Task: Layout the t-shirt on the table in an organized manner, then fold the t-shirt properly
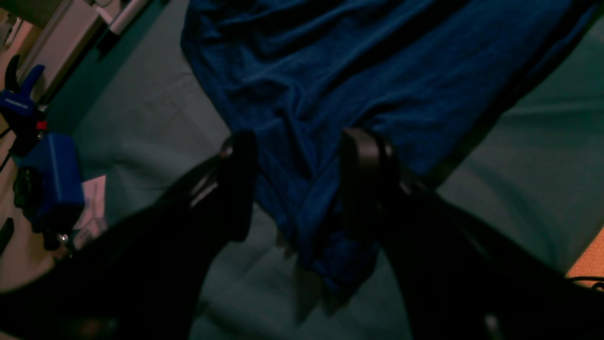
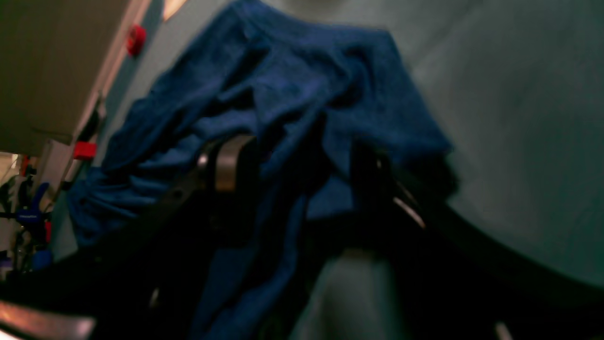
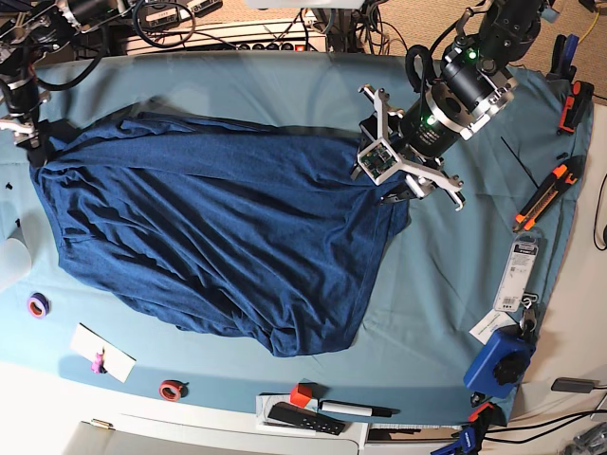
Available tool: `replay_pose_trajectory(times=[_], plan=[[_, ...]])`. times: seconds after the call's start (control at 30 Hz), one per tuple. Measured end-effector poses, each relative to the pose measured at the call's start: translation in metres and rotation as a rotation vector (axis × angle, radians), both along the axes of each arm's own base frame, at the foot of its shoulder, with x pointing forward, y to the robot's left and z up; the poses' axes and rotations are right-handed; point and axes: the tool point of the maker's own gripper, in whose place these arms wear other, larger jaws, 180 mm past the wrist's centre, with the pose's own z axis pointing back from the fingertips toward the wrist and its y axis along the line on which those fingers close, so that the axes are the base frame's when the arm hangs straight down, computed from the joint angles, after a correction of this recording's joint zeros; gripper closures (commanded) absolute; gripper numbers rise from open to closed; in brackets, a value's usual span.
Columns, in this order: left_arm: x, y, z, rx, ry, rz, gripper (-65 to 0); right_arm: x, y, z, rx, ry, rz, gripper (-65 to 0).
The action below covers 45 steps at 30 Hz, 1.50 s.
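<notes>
- The t-shirt [image 3: 209, 237] lies spread but wrinkled on the table [image 3: 446, 284], covering its left and middle part, from near the far-left corner down toward the near edge.
- The left gripper [image 1: 297, 179] is at the shirt's right edge, toward the far-right part of the table. Its jaws stand apart, well above a bunched fold of the cloth. The fold lies below them, and they do not press it.
- The right gripper [image 2: 302, 184] is at the shirt's far-left corner, near the table's left edge. Its jaws are also wide apart, with crumpled cloth showing between them; the picture is blurred, so I cannot tell if the cloth touches the pads or lies below them.
- A blue box [image 3: 500, 360] and an orange knife [image 3: 542, 192] lie along the right edge.
</notes>
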Motion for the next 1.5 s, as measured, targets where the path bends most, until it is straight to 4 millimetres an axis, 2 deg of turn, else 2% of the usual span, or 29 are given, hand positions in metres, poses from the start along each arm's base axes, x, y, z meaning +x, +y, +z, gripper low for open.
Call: replay_pose_trajectory(times=[0.17,0.5,0.7,0.93,1.3,1.4,1.5], plan=[[0.000,0.000,0.000,-0.001,-0.001,-0.001,-28.7,-0.007,0.008,-0.011,0.025,0.013,-0.007,-30.5],[0.000,-0.003,0.003,-0.016,-0.014,-0.008,-28.7,-0.014,0.005,-0.017,0.028,0.050,-0.030,-30.5],[0.000,-0.003,0.003,-0.016,-0.014,-0.008,-28.7,-0.025,0.016,-0.034,0.054,0.068,-0.058,-30.5],[0.000,-0.002,0.003,-0.016,-0.014,-0.008,-28.7,-0.024,0.007,-0.032,0.010,0.076,-0.083,-30.5],[0.000,-0.003,0.003,-0.016,-0.014,-0.008,-28.7,-0.006,0.004,-0.023,-0.010,0.037,-0.092,-30.5],[0.000,-0.003,0.003,-0.016,-0.014,-0.008,-28.7,-0.005,0.006,-0.025,-0.007,0.044,-0.082,-30.4],[0.000,-0.002,0.003,-0.016,-0.014,-0.008,-28.7,-0.005,0.008,-0.036,0.030,0.036,-0.088,-30.4]])
